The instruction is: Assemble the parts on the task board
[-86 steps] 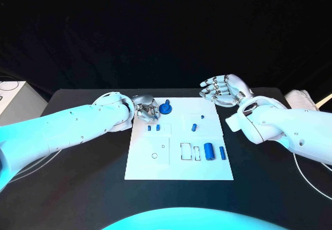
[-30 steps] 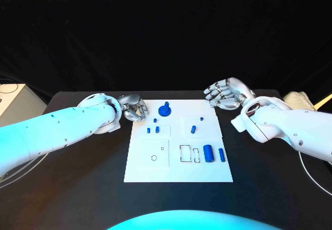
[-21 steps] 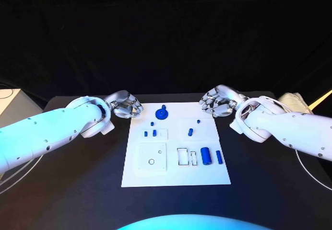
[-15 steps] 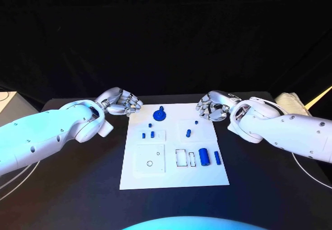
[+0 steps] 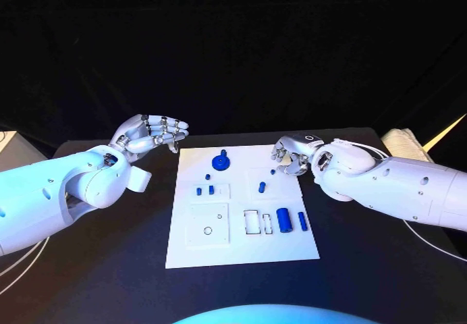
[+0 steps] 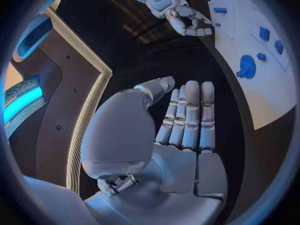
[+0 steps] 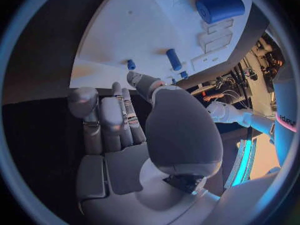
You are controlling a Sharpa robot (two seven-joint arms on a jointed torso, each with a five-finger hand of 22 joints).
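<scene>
We see the white rectangular task board (image 5: 243, 233) flat on the black worktop (image 5: 107, 243), small blue plastic parts (image 5: 284, 220) resting on it. Our silver left hand (image 5: 149, 135) hovers off its far left corner, fingers close together, holding nothing; our silver right hand (image 5: 292, 154) hangs over its far right corner, fingers curled inward, empty.

Your landmark is the task board (image 5: 240, 239), mid-table | left hand (image 5: 151, 135) off its far-left corner, over the table (image 5: 107, 270) | right hand (image 5: 290, 156) at its far-right edge | round part (image 5: 222, 162) at the far middle of the board | large cylinder (image 5: 283, 220) right of centre, slim part (image 5: 301, 219) just right of it.
</scene>
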